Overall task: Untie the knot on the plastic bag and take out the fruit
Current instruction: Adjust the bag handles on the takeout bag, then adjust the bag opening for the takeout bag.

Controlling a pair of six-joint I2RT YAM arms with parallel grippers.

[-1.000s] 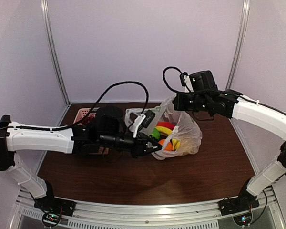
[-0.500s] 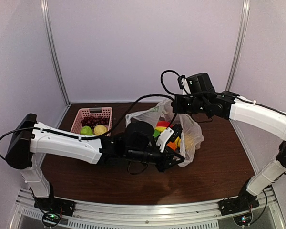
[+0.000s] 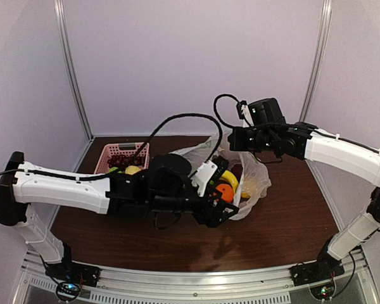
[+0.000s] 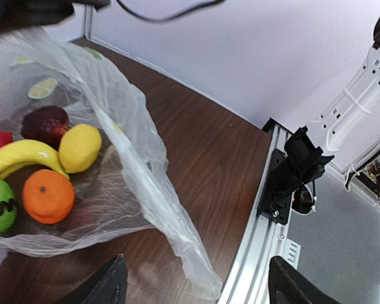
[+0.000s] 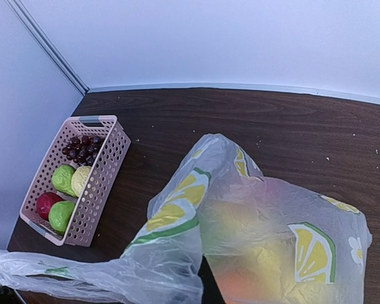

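While the right pincer [image 3: 231, 139] pinches the limp, slippery-looking bag [image 4: 133, 126] up, the left pincer [image 4: 199, 285] gapes beside it; firm fruit [image 4: 47, 195] should grip easily.

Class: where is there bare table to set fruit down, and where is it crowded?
Free: dark wooden table right of the clear crinkly plastic bag, and along the metal front rail. Crowded: between pink slotted plastic basket and bag, under the left arm.
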